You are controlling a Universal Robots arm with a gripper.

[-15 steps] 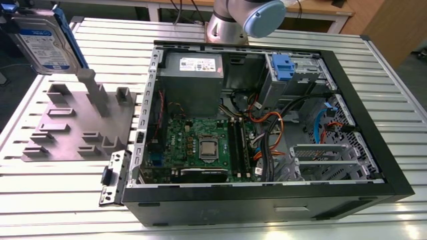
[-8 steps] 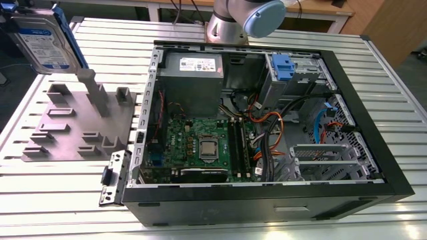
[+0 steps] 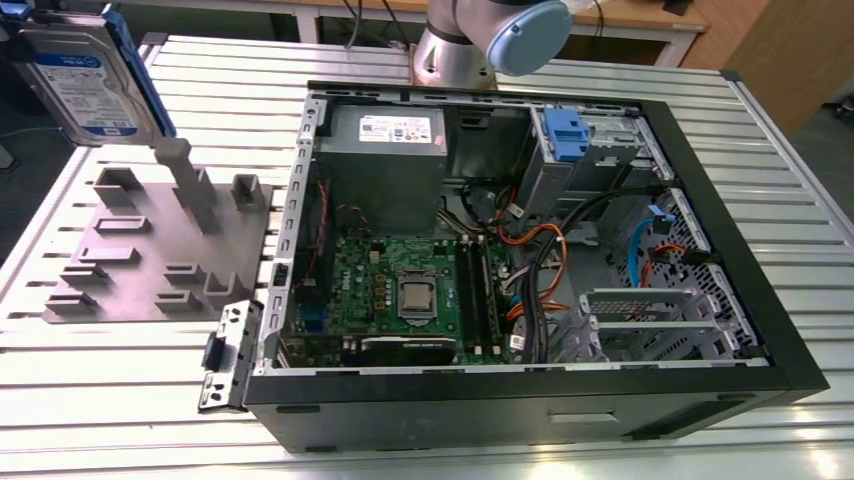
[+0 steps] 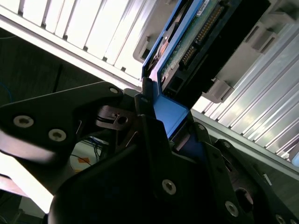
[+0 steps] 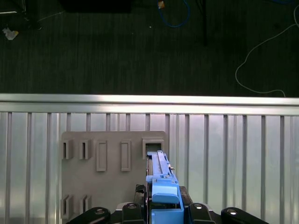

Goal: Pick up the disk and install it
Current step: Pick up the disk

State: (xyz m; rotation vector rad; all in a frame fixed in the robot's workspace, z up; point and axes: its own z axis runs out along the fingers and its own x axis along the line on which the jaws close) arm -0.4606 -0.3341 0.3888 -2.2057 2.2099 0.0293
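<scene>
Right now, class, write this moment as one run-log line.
hand: shut on disk | disk: held over grey plate | computer case: open, disk not installed

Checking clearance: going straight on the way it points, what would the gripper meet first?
Likely the grey moulded plate with pegs, beyond the blue-railed silver-grey disk that the gripper holds; depth is unclear.
</scene>
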